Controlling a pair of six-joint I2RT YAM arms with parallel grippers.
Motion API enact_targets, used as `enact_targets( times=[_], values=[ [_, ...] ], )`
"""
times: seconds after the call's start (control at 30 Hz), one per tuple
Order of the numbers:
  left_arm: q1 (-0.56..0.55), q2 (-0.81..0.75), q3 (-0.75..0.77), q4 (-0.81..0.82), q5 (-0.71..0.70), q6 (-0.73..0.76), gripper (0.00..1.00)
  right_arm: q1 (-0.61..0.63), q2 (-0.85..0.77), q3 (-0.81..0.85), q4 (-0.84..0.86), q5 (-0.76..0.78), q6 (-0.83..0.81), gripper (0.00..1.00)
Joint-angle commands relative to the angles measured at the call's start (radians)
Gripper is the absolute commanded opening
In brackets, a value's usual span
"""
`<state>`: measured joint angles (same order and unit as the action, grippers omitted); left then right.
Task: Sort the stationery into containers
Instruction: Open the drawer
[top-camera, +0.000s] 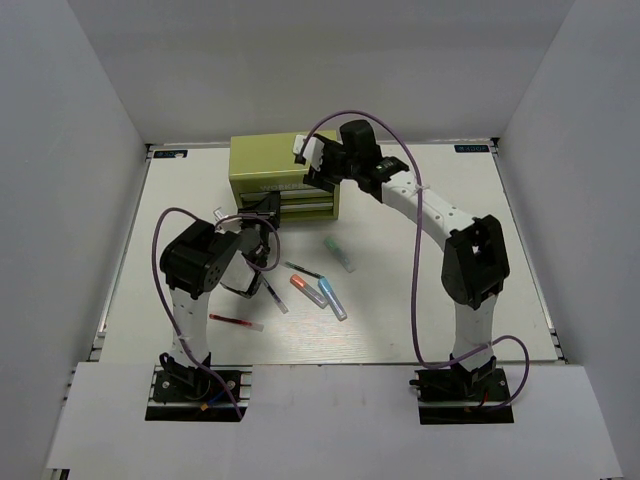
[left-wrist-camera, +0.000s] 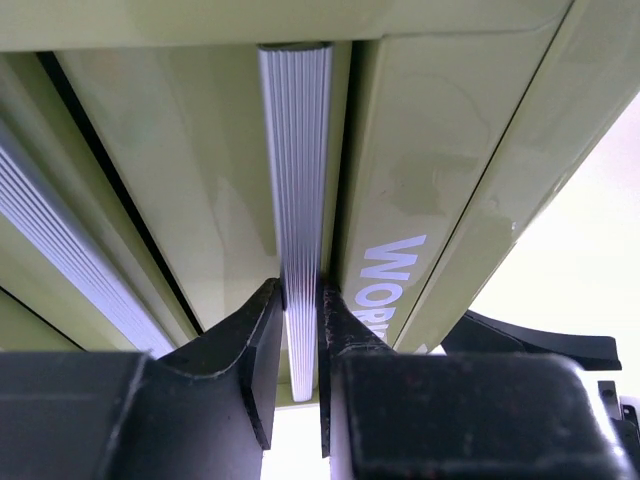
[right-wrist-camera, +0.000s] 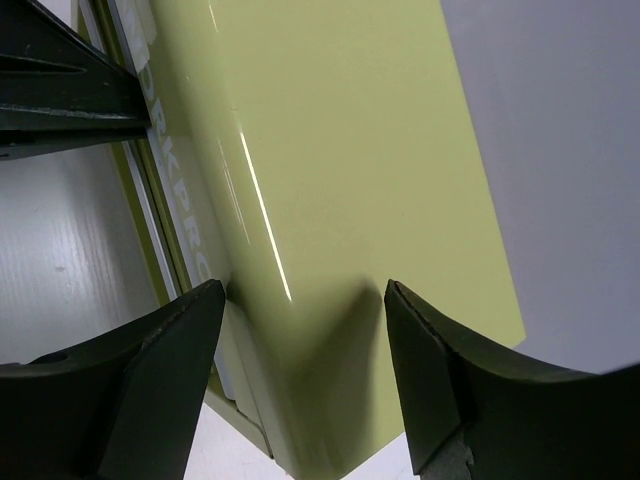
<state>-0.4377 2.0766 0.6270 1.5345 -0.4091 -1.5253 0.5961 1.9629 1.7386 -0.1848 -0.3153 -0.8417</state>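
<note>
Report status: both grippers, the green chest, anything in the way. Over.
Left gripper shut on drawer handle. Right gripper open over chest top. Pens loose on table in front of the drawers.

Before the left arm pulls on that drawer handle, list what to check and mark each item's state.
1. Left gripper shut on the drawer handle: ok.
2. Handle sits straight in that grip: ok.
3. Right gripper steadying the chest: cannot tell; jaws open over its top.
4. Green-capped marker clear of the chest front: ok.
5. Black pen clear of the pull-back path: cannot tell.
</note>
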Motion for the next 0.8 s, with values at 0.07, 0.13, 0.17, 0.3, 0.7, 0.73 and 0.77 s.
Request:
enact_targets(
  times=[0.07,0.13,0.17,0.3,0.7,0.73,0.77],
  values=[
    [-0.006,0.074,-0.001,0.277,-0.004,0.059,0.12,-0.002,0.019,0.061,-0.007,0.012,0.000,0.71],
    [-0.006,0.065,-0.013,0.277,-0.004,0.059,0.08,-0.001,0.025,0.064,-0.013,0.013,0.001,0.71],
    [-0.015,0.065,-0.026,0.277,-0.004,0.059,0.03,-0.002,0.025,0.064,-0.016,0.013,0.001,0.71],
    [-0.024,0.046,-0.078,0.277,-0.004,0.059,0.00,-0.002,0.039,0.081,-0.037,0.018,0.000,0.71],
    [-0.076,-0.039,-0.245,0.277,0.016,0.059,0.00,-0.002,0.117,0.190,-0.100,0.097,0.050,0.68],
    [-0.076,-0.039,-0.262,0.277,0.029,0.059,0.00,-0.002,0.116,0.191,-0.105,0.097,0.052,0.68],
    [-0.087,-0.053,-0.271,0.277,0.029,0.059,0.00,-0.002,0.119,0.193,-0.108,0.102,0.052,0.68]
  ],
)
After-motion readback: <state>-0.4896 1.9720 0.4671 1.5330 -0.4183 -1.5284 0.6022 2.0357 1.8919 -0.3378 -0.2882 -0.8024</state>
